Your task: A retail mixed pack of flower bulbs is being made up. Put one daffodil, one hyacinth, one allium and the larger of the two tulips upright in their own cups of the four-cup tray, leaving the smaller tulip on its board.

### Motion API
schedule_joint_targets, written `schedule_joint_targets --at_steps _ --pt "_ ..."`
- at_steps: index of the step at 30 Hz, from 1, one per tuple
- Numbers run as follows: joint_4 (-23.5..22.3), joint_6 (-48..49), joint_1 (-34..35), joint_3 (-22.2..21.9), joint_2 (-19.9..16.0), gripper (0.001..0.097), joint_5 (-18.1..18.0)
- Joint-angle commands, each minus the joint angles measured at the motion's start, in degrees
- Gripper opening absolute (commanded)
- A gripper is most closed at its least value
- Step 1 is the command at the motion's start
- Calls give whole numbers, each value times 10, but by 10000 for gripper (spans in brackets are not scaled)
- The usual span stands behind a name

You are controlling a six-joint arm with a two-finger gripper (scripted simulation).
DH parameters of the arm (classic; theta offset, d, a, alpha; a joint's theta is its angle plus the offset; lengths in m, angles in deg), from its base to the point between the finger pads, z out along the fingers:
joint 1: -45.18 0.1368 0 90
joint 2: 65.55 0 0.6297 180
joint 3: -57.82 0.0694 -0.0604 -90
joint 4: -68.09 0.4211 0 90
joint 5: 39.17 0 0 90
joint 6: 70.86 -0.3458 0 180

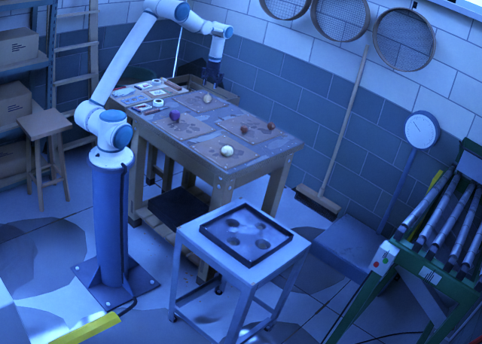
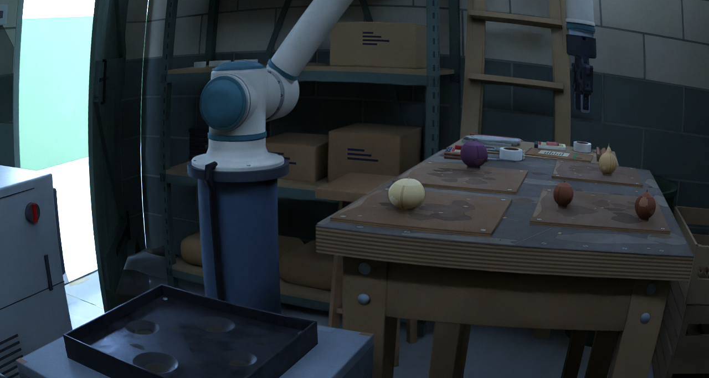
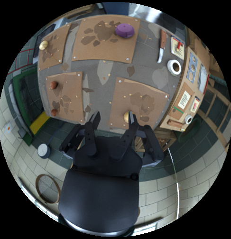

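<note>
The pale pointed bulb stands on the far board of the bench. My gripper hangs well above it, open and empty. The purple bulb sits on its own board. The cream round bulb sits on the front board. Two reddish-brown bulbs share one board. The dark four-cup tray rests on a low metal stand in front of the bench, its cups empty.
Behind the bench runs a tiled wall with a ladder and shelves of boxes. Tape rolls, a knife and cards crowd the bench's far end. An open crate stands beside the bench. A broom leans on the wall.
</note>
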Motion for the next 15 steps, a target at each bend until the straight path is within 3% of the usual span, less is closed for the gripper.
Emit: schedule_joint_targets --at_steps 1,15 --pt "0 -11 2 -9 -4 700 3" --pt "0 -134 32 -112 -69 700 41"
